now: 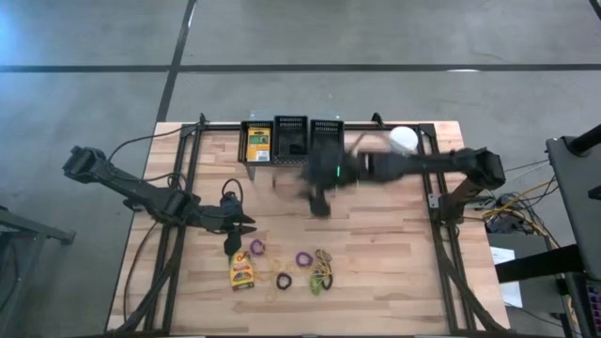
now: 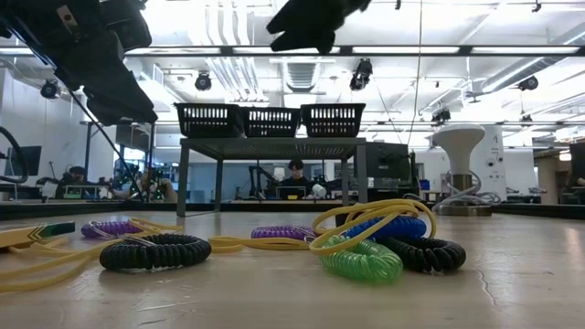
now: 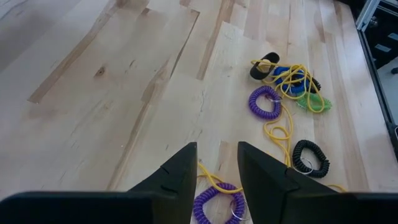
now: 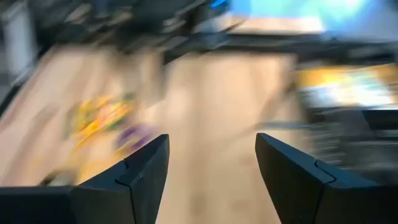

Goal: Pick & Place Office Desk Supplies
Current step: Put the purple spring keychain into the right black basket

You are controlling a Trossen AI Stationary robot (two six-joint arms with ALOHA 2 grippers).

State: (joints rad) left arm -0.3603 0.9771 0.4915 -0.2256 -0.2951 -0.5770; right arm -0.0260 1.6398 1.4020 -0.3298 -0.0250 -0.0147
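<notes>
Just ahead of the left gripper [image 3: 216, 167] fingers, parted and empty, lies a purple coil band [image 3: 216, 202]; right gripper [image 4: 211, 162] spread wide, empty.

Setting was a robotics lab / open industrial workspace, not a home or office. Evidence: butcher-block wood table [image 1: 394, 253] bolted into a black metal frame [image 1: 188, 160], sitting on a bare grey concrete floor [image 1: 94, 56] with dark seam lines. Low view looked across the tabletop into a big hall: exposed ducting [image 2: 302, 73] and strip lights [image 2: 430, 49] on the ceiling, cameras or lamps hanging from overhead rails. Further back, a person [image 2: 294, 178] sat at a workstation, with monitors and benches alongside. Cable bundles [image 1: 512, 207] ran off the right edge of the table.
</notes>
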